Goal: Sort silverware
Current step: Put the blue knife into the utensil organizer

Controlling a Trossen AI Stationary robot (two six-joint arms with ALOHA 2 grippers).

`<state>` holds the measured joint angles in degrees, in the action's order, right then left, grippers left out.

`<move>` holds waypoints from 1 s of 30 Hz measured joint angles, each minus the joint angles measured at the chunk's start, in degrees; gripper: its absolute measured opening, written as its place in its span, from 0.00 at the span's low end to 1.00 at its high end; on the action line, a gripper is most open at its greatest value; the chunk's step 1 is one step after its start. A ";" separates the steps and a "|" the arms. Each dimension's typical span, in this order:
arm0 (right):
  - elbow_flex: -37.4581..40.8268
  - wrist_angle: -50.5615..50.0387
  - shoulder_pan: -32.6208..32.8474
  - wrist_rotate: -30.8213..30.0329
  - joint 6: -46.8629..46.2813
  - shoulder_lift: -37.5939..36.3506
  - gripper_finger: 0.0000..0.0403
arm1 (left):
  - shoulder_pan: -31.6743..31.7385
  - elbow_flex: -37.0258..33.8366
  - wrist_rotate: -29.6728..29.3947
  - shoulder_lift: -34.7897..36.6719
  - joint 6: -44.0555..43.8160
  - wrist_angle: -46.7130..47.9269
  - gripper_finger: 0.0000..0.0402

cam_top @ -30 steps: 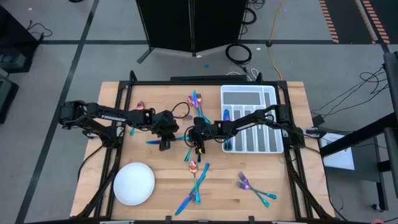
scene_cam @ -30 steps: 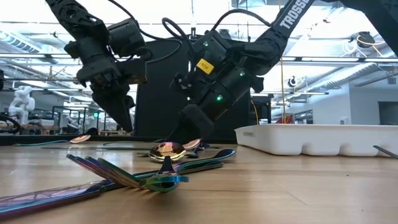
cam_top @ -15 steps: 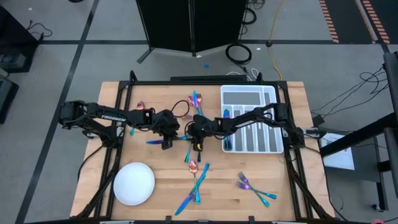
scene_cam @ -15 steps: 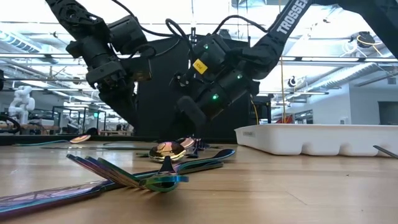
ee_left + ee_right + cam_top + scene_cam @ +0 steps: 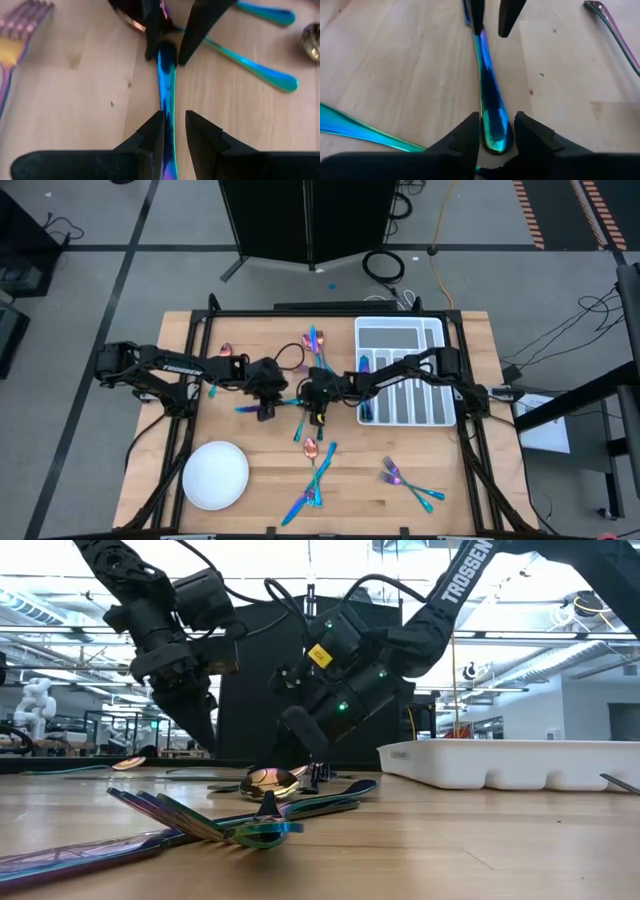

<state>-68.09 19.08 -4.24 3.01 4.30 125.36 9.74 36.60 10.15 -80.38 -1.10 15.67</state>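
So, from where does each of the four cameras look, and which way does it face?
High view: above the table, facing straight down; both arms meet mid-table, left gripper, right gripper, beside the white tray.
Low view: at tabletop height, facing level across into the room; both arms come down from above.
Left wrist view: on the left arm, facing along a blue utensil handle; its own fingers straddle the handle.
Right wrist view: on the right arm, facing back along the same handle.
Both wrist views share this handle and each shows the other arm's fingers.
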 joint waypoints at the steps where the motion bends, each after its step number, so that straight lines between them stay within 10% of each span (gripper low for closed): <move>1: 0.01 -0.14 0.07 0.02 0.28 0.00 0.25 | 0.00 0.00 0.00 0.00 -0.04 0.57 0.20; 12: 0.01 -0.98 0.75 -0.24 2.89 -0.04 0.02 | 0.00 0.00 -0.02 0.02 -0.10 1.56 0.20; 30: -2.65 -3.30 0.40 2.87 -2.14 0.22 0.00 | -0.02 0.00 -3.87 -0.83 4.21 2.63 0.20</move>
<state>-70.73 15.78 -3.84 5.87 2.16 125.58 9.72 36.60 6.28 -81.21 3.10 18.30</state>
